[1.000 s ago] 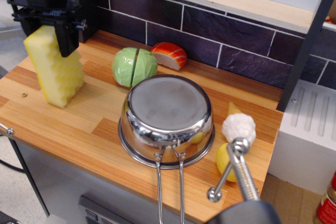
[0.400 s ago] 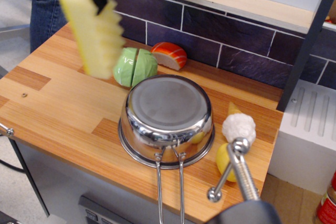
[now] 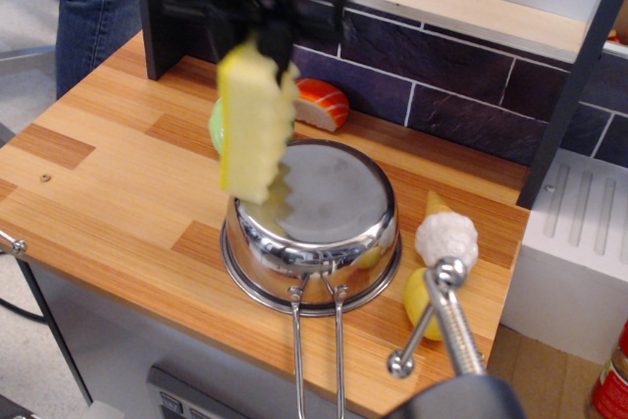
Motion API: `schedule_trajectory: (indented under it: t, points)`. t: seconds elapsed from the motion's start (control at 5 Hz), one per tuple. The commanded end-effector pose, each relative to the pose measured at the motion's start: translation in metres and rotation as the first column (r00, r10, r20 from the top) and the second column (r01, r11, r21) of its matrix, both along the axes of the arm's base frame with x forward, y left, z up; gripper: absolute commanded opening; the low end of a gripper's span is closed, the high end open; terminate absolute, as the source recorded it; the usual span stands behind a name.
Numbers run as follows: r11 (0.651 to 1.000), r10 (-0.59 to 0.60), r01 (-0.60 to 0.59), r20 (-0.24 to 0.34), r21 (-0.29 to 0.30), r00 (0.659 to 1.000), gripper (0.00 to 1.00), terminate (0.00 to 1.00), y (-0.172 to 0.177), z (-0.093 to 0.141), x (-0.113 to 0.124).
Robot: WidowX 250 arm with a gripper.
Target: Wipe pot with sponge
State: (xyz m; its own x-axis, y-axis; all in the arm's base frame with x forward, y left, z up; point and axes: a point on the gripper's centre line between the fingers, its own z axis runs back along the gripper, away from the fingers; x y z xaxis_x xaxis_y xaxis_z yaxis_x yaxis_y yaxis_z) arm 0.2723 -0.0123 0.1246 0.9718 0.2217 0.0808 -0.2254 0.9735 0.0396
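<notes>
Since the earlier frames my black tool [image 3: 263, 34] has carried the thick pale-yellow foam sponge with bumpy faces [image 3: 255, 125] from the left end of the table across to the small shiny stainless-steel pot [image 3: 312, 225]. I see the tool closed on the sponge's upper end, its fingers pinching the foam from both sides; motion blur keeps me from judging the grip more finely. From there the sponge hangs on end, its lower edge over the left part of the pot's flat grey base; whether it touches the steel I cannot tell. On the wooden table [image 3: 108, 203] the pot sits upside down, its two-wire handle pointing at the near edge. Behind the sponge a green toy cabbage [image 3: 214, 125] is mostly hidden.
</notes>
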Motion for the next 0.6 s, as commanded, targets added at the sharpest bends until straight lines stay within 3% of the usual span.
schedule_trajectory:
  t: [0.0, 0.2, 0.4]
  points:
    - [1.0, -0.008, 0.009, -0.036, 0.012, 0.999, 0.0, 0.0, -0.022, -0.011, 0.007]
    - [0.998, -0.014, 0.011, -0.052, -0.058, 0.999, 0.0, 0.0, -0.049, -0.009, 0.014]
    - [0.963, -0.054, 0.033, -0.07, -0.269, 0.996, 0.0, 0.0, -0.068, 0.001, 0.015]
